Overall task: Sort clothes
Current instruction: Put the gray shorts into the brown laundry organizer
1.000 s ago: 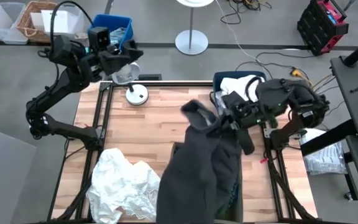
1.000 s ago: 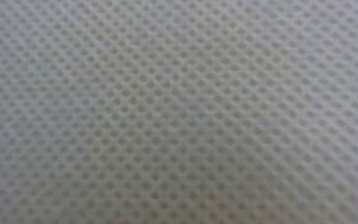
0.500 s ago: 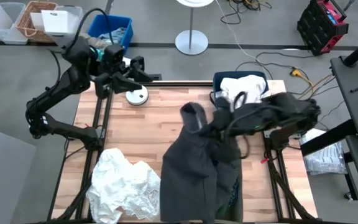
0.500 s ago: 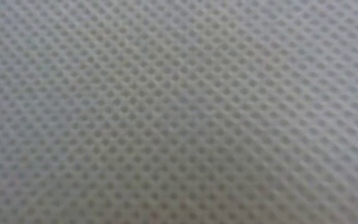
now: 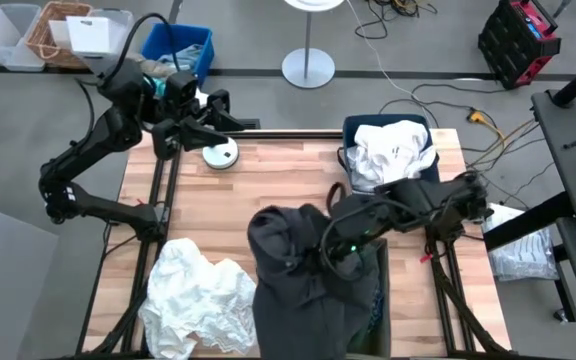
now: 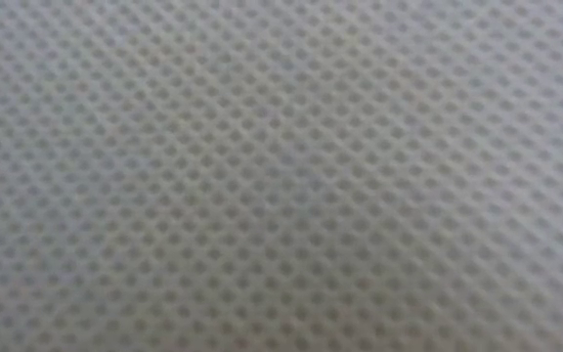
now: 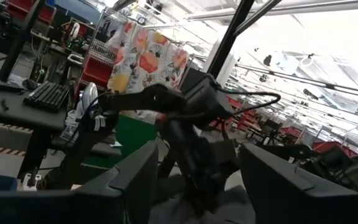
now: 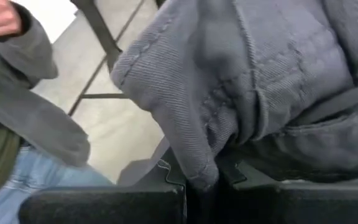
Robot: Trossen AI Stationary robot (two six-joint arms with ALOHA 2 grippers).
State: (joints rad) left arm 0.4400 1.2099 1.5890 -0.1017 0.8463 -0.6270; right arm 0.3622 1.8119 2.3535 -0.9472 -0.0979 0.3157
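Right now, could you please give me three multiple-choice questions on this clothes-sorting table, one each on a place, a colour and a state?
1. Where does the crumpled white garment lie?
A. at the table's near left corner
B. in the blue bin at the far right
C. draped over the left arm

2. What colour is the garment held by the right gripper?
A. red
B. charcoal grey
C. yellow

3. How is the left gripper?
A. shut on a shirt
B. buried in the pile
C. open, holding nothing

Answers: 1 A, the high view shows it heaped there. 2 B, the right wrist view shows the charcoal grey garment pinched between the fingers. 3 C, its fingers stand apart above the table's far left edge.
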